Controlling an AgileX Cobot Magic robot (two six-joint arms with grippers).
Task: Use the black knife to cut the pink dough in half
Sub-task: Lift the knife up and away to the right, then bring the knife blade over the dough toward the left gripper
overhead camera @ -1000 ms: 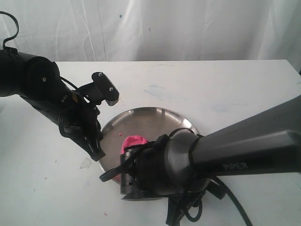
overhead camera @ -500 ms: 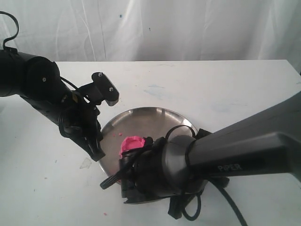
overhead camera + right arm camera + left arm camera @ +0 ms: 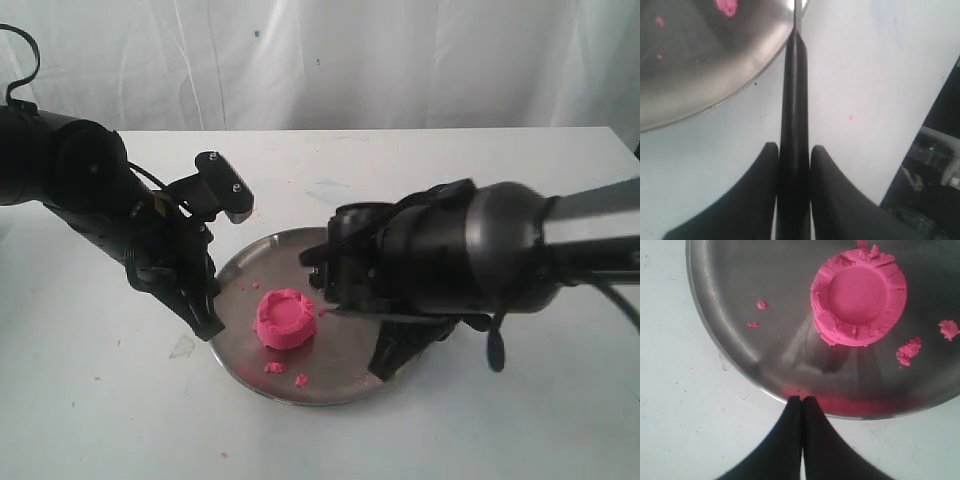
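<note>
Whole dough (image 3: 287, 319) sits mid-plate (image 3: 335, 355); right pincer (image 3: 794, 149) is clamped on the knife (image 3: 793, 100), blade reaching over the plate rim; left pincer (image 3: 801, 399) is closed at that rim; risk: slim handle twisting under cutting pressure, skewing the halves.

The bright pink dough puck (image 3: 287, 320) sits flat on the round steel plate (image 3: 340, 360), a little to the left of its middle. It is one whole piece, short and round, with a shallow sunken disc on top and a rough, crumbly rim. My black-handled slim knife (image 3: 794, 115) is clamped by its matte handle between the fingers of my right gripper (image 3: 794, 146). It points across the plate's edge, well apart from the dough.
</note>
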